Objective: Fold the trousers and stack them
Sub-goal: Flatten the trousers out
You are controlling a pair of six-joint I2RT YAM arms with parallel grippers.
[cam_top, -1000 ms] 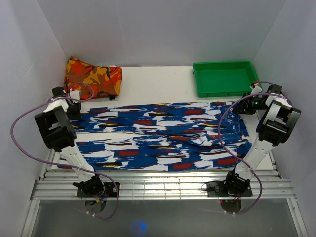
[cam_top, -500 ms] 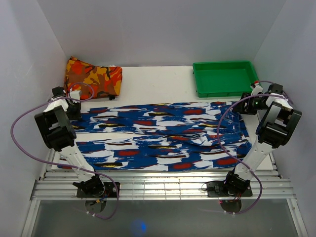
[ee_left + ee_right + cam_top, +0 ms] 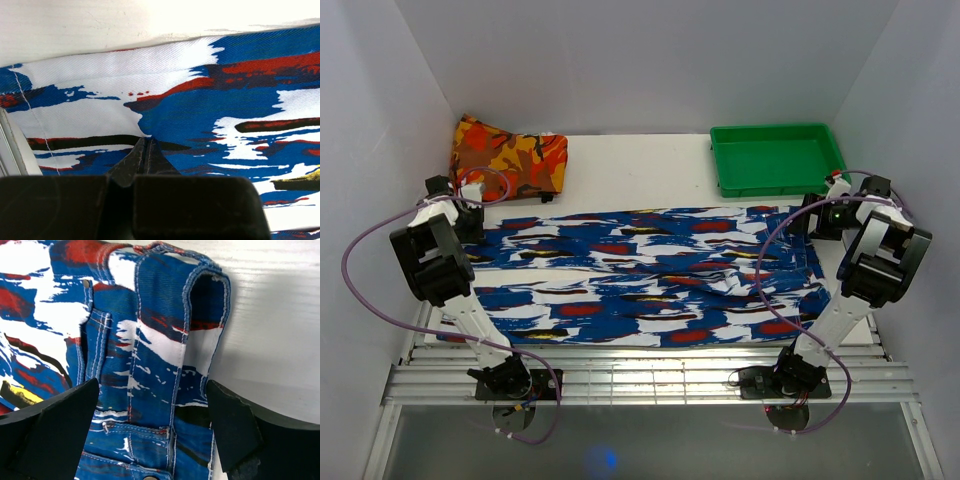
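Printed trousers [image 3: 640,275] flat across the table [image 3: 630,170], orange patterned cloth [image 3: 510,158] and green tray [image 3: 775,160] behind

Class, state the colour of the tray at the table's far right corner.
Green tray; clearest in the top external view.

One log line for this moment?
stage: pre-fold | trousers: spread flat, unfolded | left gripper: shut on leg end | right gripper: open, straddling waistband

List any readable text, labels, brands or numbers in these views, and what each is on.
None can be read in any view.
trousers: streaked print only, no tag or label showing.
button on the waistband: cut off at the picture's edge, so any stamp cannot be read.
green tray: no markings visible.
orange cloth: pattern only, no lettering.
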